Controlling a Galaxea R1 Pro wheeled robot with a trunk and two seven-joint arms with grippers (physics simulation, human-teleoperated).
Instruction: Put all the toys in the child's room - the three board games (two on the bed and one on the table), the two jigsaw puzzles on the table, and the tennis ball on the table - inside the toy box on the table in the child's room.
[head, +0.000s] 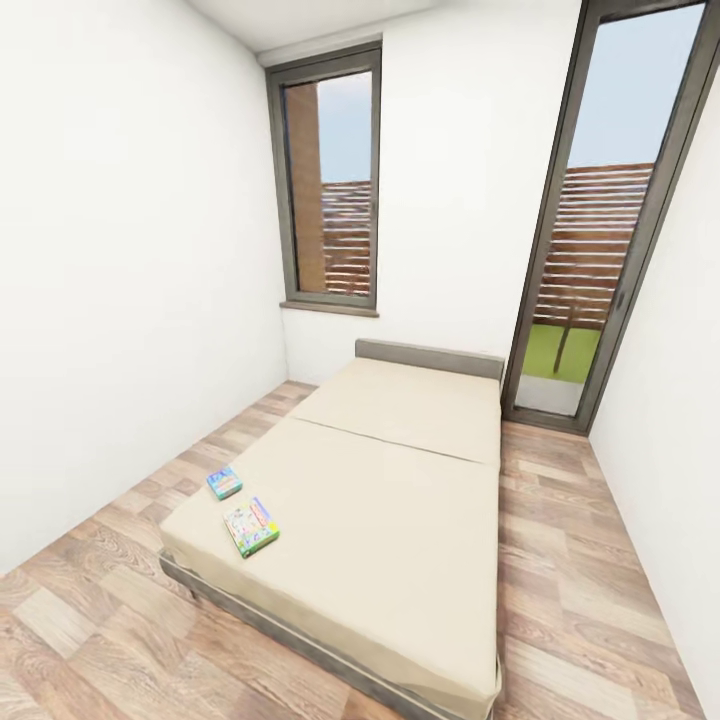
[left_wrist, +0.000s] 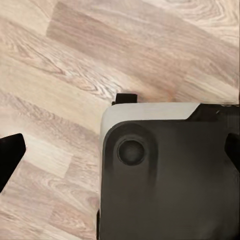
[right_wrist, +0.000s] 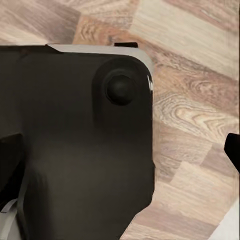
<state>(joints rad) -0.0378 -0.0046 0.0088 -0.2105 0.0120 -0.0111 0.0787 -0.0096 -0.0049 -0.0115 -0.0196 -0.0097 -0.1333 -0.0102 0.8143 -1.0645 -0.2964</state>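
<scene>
Two board games lie near the left foot corner of the bed: a small blue one and a green-edged one with a pale busy cover just in front of it. The bed has a beige mattress and a dark grey frame and headboard. My left gripper hangs open over my own dark base and the wood floor, one fingertip at each side of the picture. My right gripper is also open above the base. The table, toy box, jigsaw puzzles and tennis ball are out of view.
The bed fills the middle of the narrow white-walled room. Strips of wood plank floor run along its left and right sides. A tall window and a glass door stand in the far wall. My base is below both wrists.
</scene>
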